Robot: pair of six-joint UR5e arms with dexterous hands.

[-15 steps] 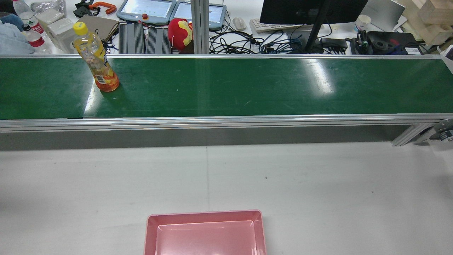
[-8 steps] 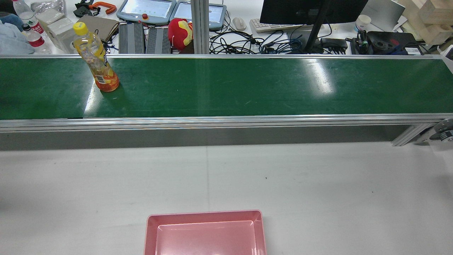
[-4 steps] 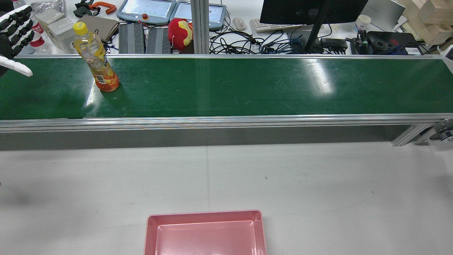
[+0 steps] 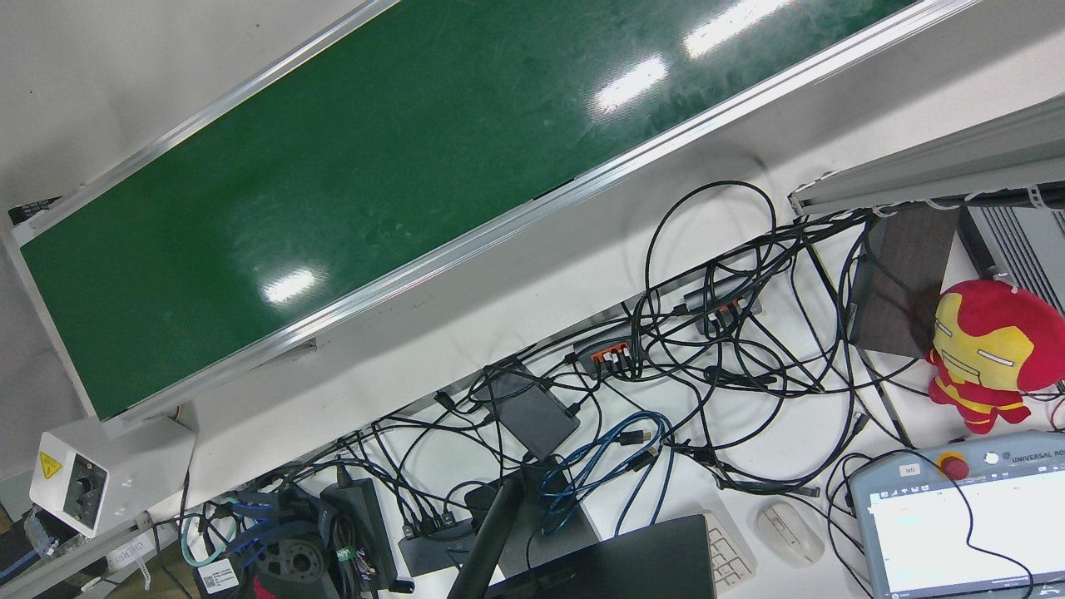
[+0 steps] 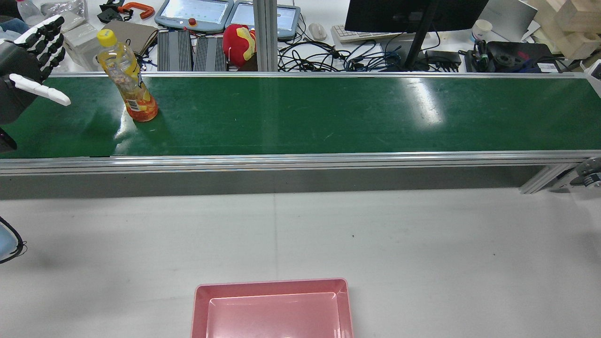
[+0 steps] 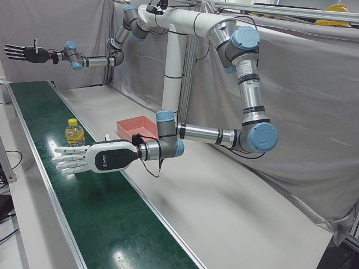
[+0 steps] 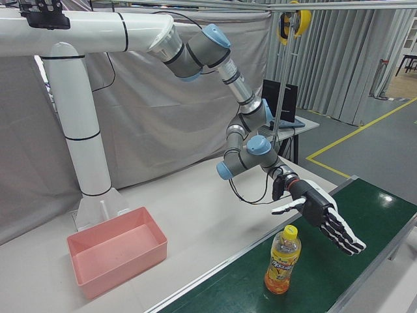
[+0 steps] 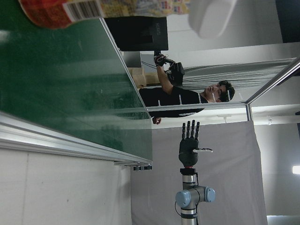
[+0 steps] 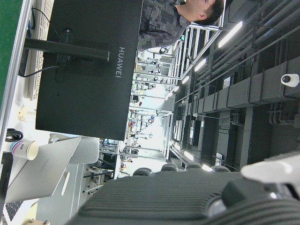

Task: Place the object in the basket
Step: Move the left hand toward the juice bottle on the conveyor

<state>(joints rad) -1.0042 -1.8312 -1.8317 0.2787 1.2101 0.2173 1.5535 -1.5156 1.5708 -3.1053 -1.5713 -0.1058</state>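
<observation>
An orange drink bottle [image 5: 129, 84] with a yellow cap stands upright on the green conveyor belt [image 5: 328, 117], near its left end in the rear view. My left hand [image 5: 26, 65] is open with fingers spread, hovering over the belt just left of the bottle and not touching it. It also shows in the left-front view [image 6: 95, 158] and the right-front view [image 7: 326, 218], beside the bottle [image 7: 282, 262]. My right hand [image 6: 25, 53] is open and raised far down the belt. The pink basket [image 5: 271, 282] sits empty on the white table.
Beyond the belt lies a cluttered desk with a monitor [image 5: 413, 14], tangled cables [image 4: 707, 333], a red-and-yellow plush toy [image 5: 238, 43], teach pendants and water bottles. The belt's aluminium rail [image 5: 300, 159] runs between the belt and the white table [image 5: 422, 244].
My left hand has come in from the left edge and moved right toward the bottle. The bottle and the basket have not moved.
</observation>
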